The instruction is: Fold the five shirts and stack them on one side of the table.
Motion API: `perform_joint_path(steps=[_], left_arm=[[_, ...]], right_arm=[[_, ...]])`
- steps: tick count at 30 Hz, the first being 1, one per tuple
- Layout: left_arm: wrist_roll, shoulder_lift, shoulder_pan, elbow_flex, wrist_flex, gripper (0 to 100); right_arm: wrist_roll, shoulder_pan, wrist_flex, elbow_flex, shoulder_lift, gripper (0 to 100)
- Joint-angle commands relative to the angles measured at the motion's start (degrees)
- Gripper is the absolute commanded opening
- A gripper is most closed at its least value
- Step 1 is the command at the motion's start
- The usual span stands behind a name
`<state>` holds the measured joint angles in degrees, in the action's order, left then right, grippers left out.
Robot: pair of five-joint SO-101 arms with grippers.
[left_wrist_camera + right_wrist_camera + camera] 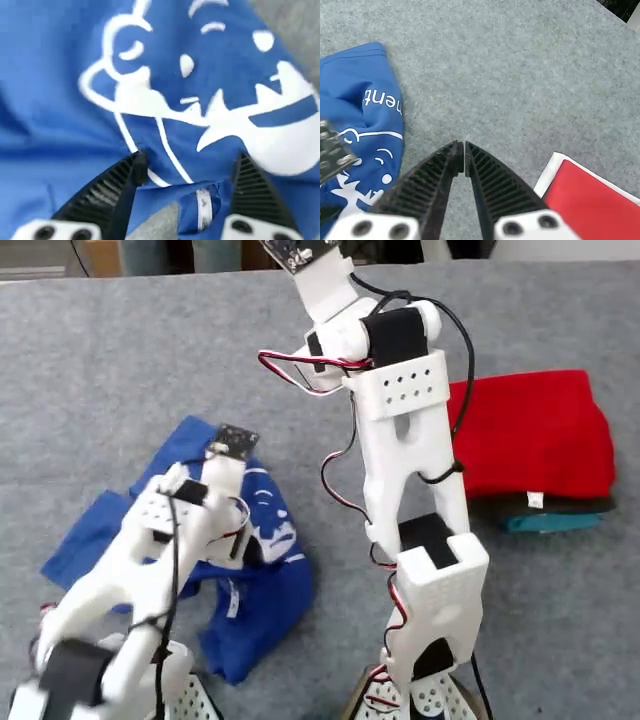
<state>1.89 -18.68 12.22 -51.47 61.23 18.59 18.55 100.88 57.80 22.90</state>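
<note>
White-printed blue shirt (pixel 278 588), red shirt (pixel 535 430), grey table (pixel 100 360).

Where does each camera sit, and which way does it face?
High view: fixed above, looking down on the table; shows the left arm over the blue shirt and the right arm.
Left wrist view: on the left wrist, facing the blue shirt close up, past its open left gripper.
Right wrist view: on the right wrist, facing bare table, past its shut right gripper.
Shared: all see the blue shirt; high and right wrist views share the red shirt.
</note>
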Motion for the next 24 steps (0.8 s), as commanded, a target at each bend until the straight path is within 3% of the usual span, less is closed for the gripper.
perform_joint_path(steps=[1,2,3,7,13,18,21,24], left_arm=[[3.4,8.0,-0.1,0.8,-2.0,12],[6.0,10.2,-1.4,2.2,-1.4,4],[8.3,12.0,-3.0,3.6,0.8,2],[17.2,12.6,-11.9,9.5,12.8,3],[40.3,1.1,-28.6,15.3,28.2,3],[57.4,-9.8,-47.4,15.7,31.1,3],[63.6,-13.2,-57.1,15.7,30.9,3],[68.0,-14.0,-64.4,16.2,30.9,3]], right_arm=[[-0.6,-0.6,0.1,2.1,-3.0,1.5],[-0.4,-0.6,0.0,2.1,-3.0,1.5],[-0.4,-0.6,-0.1,2.1,-3.0,1.5],[-0.2,0.4,-0.6,2.0,-1.0,1.5],[-0.4,9.8,-1.1,1.8,11.0,2.0],[-0.6,18.2,-3.8,1.8,20.2,20.4],[-0.2,23.4,-4.6,1.8,23.7,33.5],[-0.2,27.6,-6.0,3.7,26.8,38.6]])
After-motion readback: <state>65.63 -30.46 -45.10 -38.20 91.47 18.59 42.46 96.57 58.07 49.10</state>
